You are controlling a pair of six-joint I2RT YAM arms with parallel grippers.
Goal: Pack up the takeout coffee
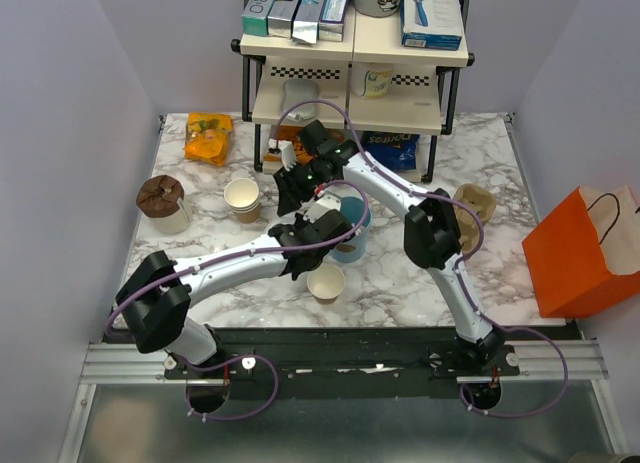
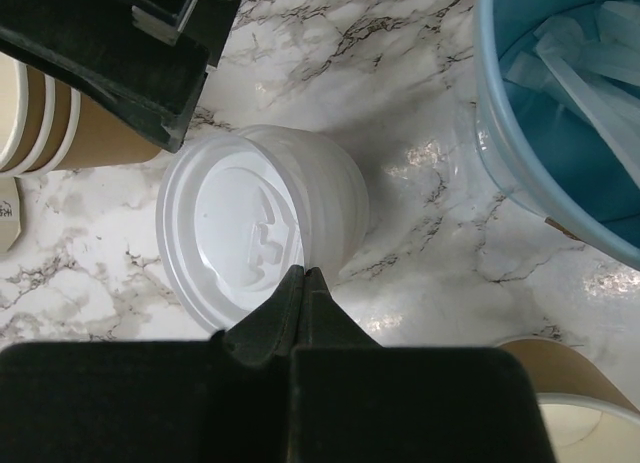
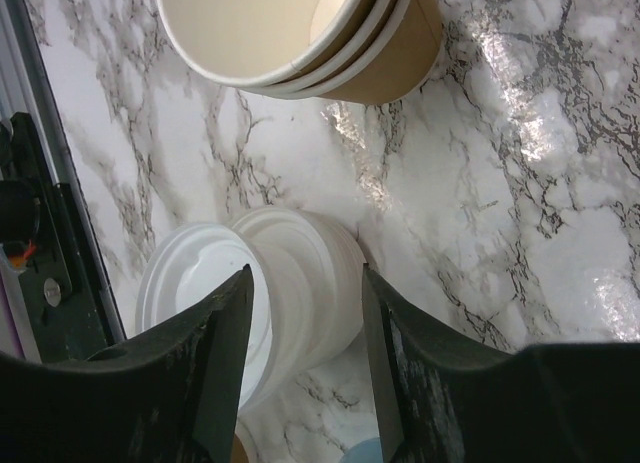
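The left gripper [image 2: 300,283] has its jaws pressed fully together. Their shared tip sits at the lower rim of a stack of white lids [image 2: 240,223] in the centre of the left wrist view, and contact cannot be told. The right gripper [image 3: 305,278] has its jaws parted at a middling width, one on each side of that same lid stack. Whether they touch it is unclear.

The lower lids rest on the marble tabletop [image 3: 520,183]. A nested stack of kraft cups [image 3: 300,33] stands just beyond them at the top of the right wrist view. A light-blue cup [image 2: 560,133] holding white packets [image 2: 590,73] fills the upper right of the left wrist view.

The takeout coffee's kraft-paper cup [image 1: 326,281] stands open-topped in the lower centre of the top view, just below the left jaws. Farther out are a brown-topped cup [image 1: 162,201] at the left, an orange paper bag [image 1: 585,253] at the right edge, and a two-tier shelf [image 1: 350,83] along the top.
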